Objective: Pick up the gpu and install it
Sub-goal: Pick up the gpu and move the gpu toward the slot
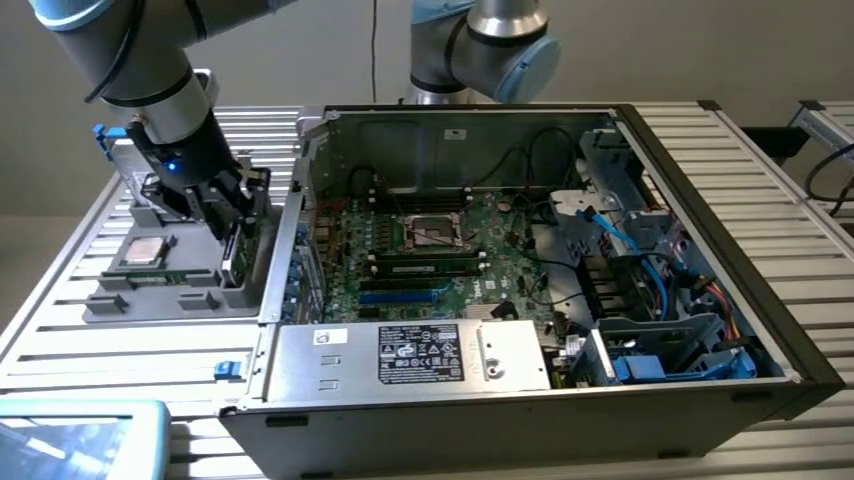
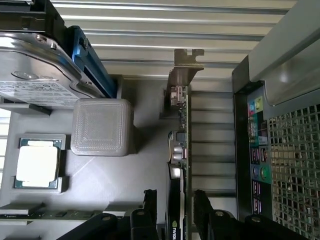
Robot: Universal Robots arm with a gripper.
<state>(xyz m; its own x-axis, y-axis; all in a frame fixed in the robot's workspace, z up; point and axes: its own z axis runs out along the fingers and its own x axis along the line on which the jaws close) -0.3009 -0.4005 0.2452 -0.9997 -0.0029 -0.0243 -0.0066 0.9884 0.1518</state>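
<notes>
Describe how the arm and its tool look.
The arm is made of silver-grey round segments with light-blue joint caps. A black cable runs along it. The tool is black, with a small blue light on its body and two dark fingers.

Gpu (image 2: 181, 135) end between pincer (image 2: 175, 195) fingers cut off by picture edge; hard drive (image 2: 35, 75), farther off, also cropped.
</notes>
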